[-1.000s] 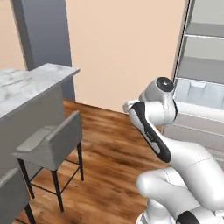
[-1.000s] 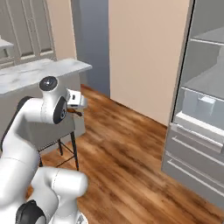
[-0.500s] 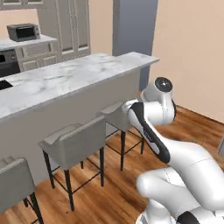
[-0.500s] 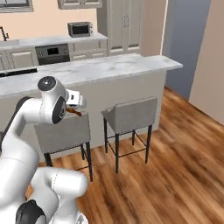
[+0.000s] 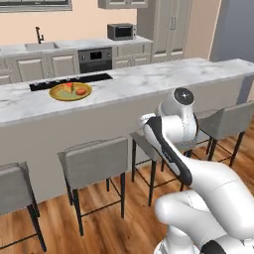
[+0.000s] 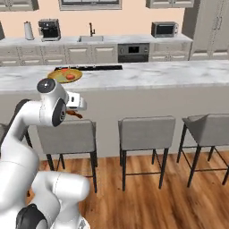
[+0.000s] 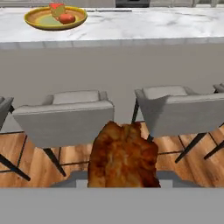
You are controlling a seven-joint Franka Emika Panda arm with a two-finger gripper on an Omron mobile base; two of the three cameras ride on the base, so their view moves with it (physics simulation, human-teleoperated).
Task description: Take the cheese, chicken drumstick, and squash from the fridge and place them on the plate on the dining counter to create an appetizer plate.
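The tool [image 6: 76,114] is clamped on the chicken drumstick [image 7: 123,156], held above the stool backs before the worktop [image 6: 147,74], aimed forward and down toward the stools. The arm is folded up, elbow high. On the worktop sits the plate [image 5: 59,95], already carrying the cheese [image 7: 57,8] and squash [image 7: 67,18].

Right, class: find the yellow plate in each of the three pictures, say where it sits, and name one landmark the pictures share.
Left base view: the plate is upper left, on the marble counter.
Right base view: the plate is upper left, on the counter, just above the robot's arm.
Hand view: the plate is at the top left corner, on the counter.
Shared landmark: the grey stools along the counter's front.
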